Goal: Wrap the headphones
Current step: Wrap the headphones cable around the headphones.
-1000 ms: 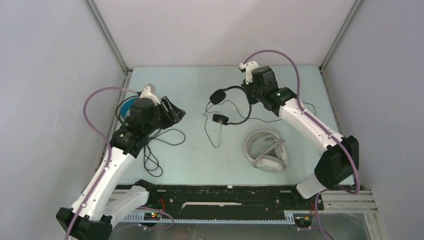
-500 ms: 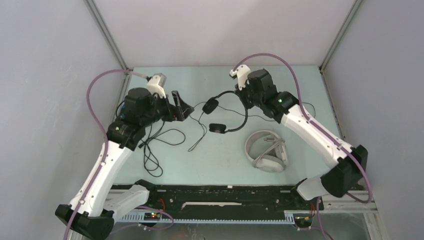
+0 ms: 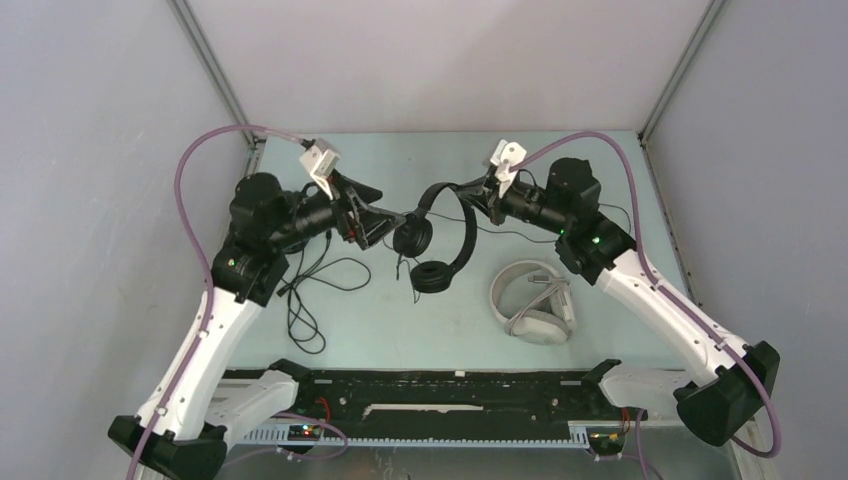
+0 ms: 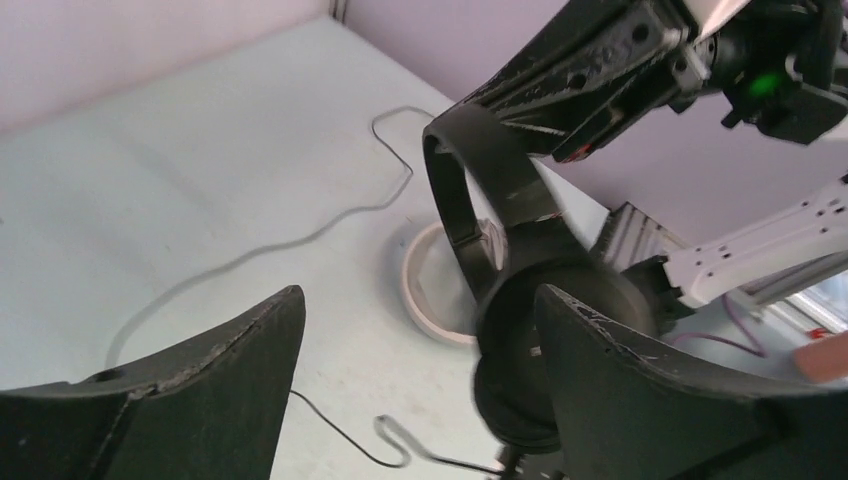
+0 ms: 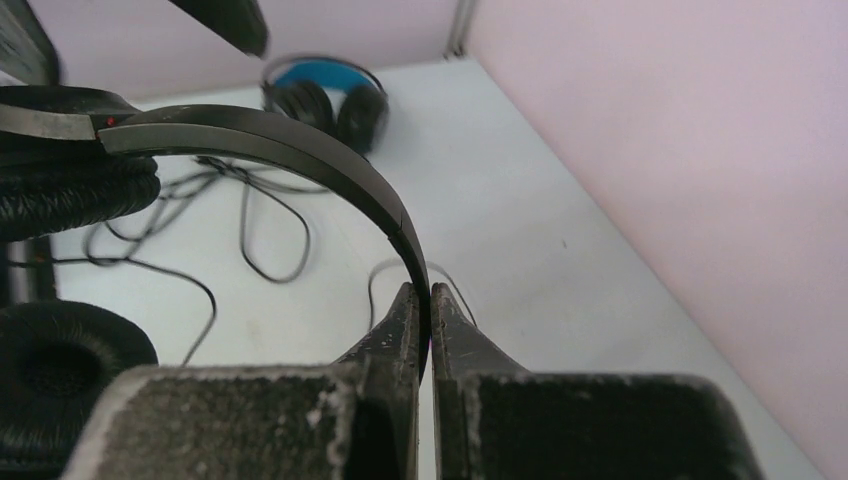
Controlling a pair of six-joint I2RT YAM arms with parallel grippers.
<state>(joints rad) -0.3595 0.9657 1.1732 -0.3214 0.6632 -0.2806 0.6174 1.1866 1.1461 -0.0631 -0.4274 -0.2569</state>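
Observation:
My right gripper [image 3: 480,194] is shut on the headband of the thin black headphones [image 3: 438,235] and holds them above the table, ear cups hanging down. In the right wrist view the band [image 5: 300,150] runs between the closed fingertips of that gripper [image 5: 418,292]. My left gripper [image 3: 378,216] is open, just left of the upper ear cup [image 4: 545,330]; one finger [image 4: 660,400] overlaps the cup. The headset's thin cable [image 4: 400,440] trails on the table. The white headphones [image 3: 534,301] lie at centre right. The bulky black headphones with blue lining [image 5: 325,95] lie at the far left.
A tangle of black cable [image 3: 310,290] lies on the table under my left arm. Grey walls and a metal frame close the table on three sides. A black rail [image 3: 440,385] runs along the near edge.
My left gripper rose higher above the table, opened wide and swung right. The right arm carried the thin black headset left toward it and turned it.

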